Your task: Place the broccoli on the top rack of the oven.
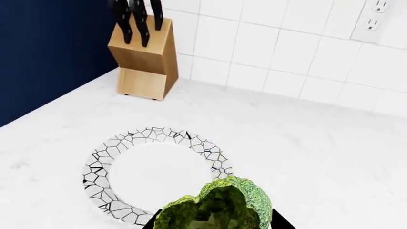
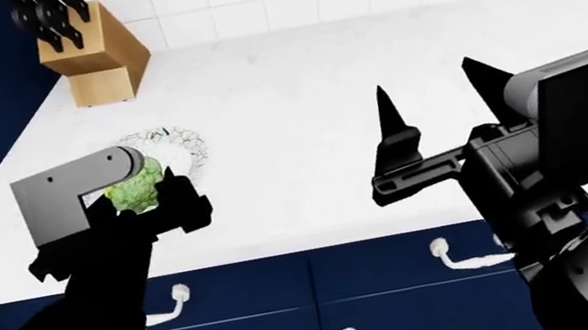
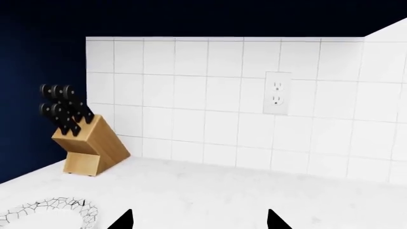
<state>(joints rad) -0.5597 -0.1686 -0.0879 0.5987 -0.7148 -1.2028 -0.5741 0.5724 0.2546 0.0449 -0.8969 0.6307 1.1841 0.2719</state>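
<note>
My left hand (image 2: 145, 211) grips the broccoli (image 2: 136, 189) just above the plate (image 1: 152, 174); my right hand (image 2: 437, 117) hangs open, empty. No oven in view, so I carry level and slowly.

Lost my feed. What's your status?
Left gripper shut on broccoli, above plate. Right gripper open, empty. Oven not in view.

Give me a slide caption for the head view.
Left gripper holds the broccoli above a patterned plate; right gripper open.
</note>
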